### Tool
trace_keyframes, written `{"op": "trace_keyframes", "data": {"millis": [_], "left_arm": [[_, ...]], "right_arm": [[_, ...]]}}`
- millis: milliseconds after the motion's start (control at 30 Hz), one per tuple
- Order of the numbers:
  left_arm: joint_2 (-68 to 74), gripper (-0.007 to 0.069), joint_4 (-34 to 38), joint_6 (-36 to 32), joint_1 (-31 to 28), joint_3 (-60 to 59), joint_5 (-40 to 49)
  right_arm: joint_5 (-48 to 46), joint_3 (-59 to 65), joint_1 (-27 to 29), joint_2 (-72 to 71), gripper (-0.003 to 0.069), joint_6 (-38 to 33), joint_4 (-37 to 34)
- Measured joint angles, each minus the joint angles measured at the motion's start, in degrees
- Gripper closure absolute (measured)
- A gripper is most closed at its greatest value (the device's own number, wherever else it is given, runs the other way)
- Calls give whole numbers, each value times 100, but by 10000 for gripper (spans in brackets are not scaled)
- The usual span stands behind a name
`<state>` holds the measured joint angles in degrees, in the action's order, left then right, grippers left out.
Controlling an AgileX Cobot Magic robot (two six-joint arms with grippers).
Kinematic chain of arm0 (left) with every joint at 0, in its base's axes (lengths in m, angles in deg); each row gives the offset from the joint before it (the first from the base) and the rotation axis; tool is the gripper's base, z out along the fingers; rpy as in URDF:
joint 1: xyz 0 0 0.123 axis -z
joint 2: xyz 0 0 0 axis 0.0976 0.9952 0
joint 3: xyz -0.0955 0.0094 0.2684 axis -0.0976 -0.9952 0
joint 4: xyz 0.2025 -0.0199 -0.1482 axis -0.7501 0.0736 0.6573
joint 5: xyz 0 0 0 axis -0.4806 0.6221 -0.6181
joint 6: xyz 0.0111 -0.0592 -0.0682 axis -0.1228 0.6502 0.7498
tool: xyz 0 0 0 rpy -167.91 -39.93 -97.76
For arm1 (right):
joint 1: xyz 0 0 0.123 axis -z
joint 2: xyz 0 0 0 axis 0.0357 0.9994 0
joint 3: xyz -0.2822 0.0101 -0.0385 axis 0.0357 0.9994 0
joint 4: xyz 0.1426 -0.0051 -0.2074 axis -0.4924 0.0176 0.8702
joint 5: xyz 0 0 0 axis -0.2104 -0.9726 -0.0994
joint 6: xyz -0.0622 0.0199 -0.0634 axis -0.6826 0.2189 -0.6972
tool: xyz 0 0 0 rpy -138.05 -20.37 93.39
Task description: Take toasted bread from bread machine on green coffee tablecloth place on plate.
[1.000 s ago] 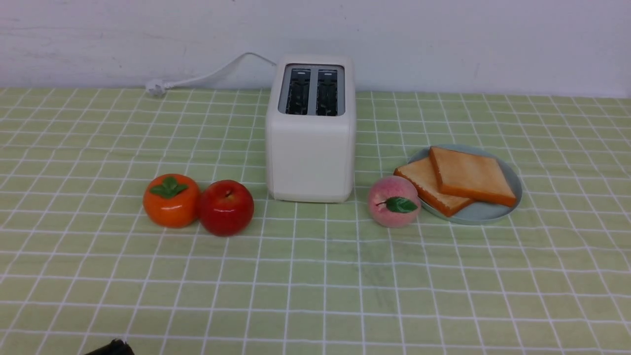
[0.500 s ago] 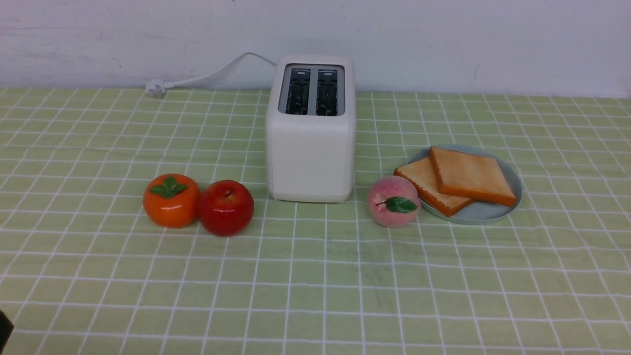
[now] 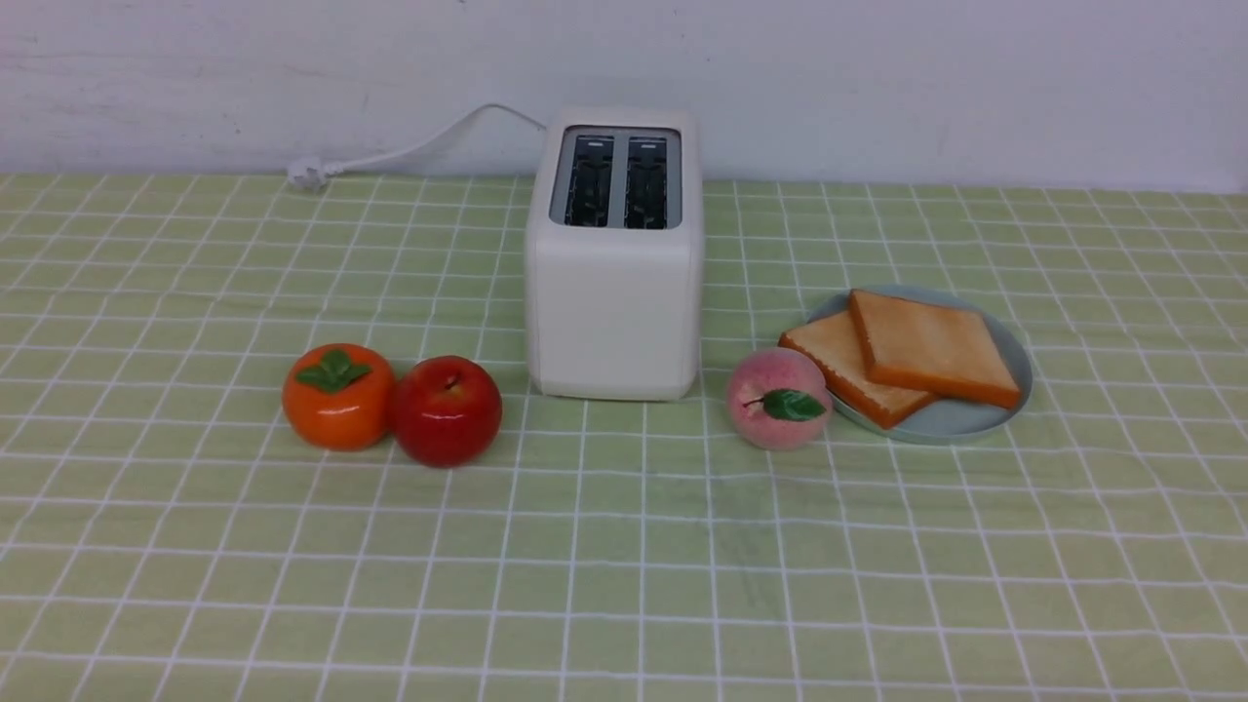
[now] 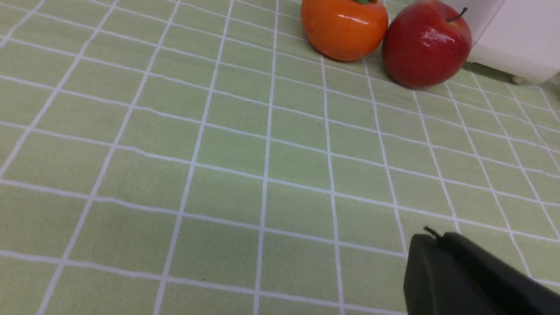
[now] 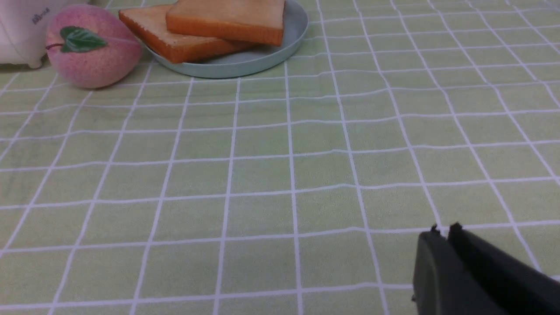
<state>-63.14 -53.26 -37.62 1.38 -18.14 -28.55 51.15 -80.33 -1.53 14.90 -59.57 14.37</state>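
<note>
The white bread machine (image 3: 614, 263) stands at the middle back of the green coffee tablecloth (image 3: 624, 546), both slots empty. Two slices of toasted bread (image 3: 931, 346) lie overlapped on the pale blue-green plate (image 3: 960, 421) to its right; the right wrist view shows the bread (image 5: 227, 17) and plate (image 5: 245, 68) too. Neither arm appears in the front view. My left gripper (image 4: 433, 238) is shut with nothing in it, low over bare cloth short of the fruit. Well back from the plate, my right gripper (image 5: 442, 232) is shut and holds nothing.
A pink peach (image 3: 778, 398) sits against the plate's left side. An orange persimmon (image 3: 338, 395) and a red apple (image 3: 448, 409) touch each other left of the toaster. The white cord (image 3: 409, 151) runs along the back wall.
The dark tip of my left arm at the bottom left of the front view has drawn back out of that view. Bread, plate and fruit have not moved.
</note>
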Motion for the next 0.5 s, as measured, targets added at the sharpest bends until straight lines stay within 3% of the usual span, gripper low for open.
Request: {"op": "trace_keyframes", "data": {"millis": [500], "left_arm": [[0,638,-3,14,0,0,5]], "right_arm": [[0,0,0,0,606,0,0]]}}
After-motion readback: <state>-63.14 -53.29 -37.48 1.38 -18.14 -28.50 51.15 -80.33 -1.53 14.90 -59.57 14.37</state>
